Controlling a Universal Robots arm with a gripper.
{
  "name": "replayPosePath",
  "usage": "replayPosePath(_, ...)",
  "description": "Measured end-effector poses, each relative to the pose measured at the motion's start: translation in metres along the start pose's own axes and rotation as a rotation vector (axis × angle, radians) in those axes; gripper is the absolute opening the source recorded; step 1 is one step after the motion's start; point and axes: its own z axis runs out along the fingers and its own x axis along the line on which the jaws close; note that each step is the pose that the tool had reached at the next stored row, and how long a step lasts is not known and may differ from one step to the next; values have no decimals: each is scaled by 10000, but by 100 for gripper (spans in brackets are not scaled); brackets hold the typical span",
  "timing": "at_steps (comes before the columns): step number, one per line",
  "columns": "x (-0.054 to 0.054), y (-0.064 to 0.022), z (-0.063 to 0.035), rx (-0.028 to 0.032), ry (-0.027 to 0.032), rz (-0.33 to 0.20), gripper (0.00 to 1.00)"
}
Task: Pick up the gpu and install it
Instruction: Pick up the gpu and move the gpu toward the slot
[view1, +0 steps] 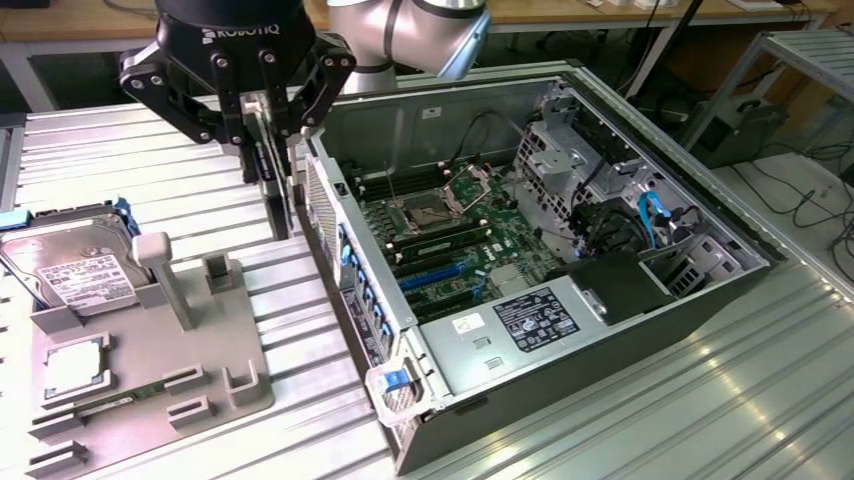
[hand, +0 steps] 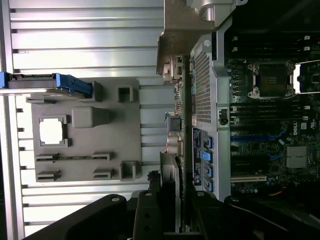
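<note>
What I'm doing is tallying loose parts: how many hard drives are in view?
1. The hard drive sits at the edge of the grey parts holder, on the exterior view's left, outside the computer case. More may be hidden inside the case's bays.

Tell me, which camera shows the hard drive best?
The exterior view: there the hard drive turns its whole top face, with the white label, toward the camera. The wrist view catches the hard drive edge-on, as a thin dark strip with blue trim.
</note>
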Motion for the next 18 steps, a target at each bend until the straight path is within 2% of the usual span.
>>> replayPosePath(18,-149,4,6,-1,-1,0,28)
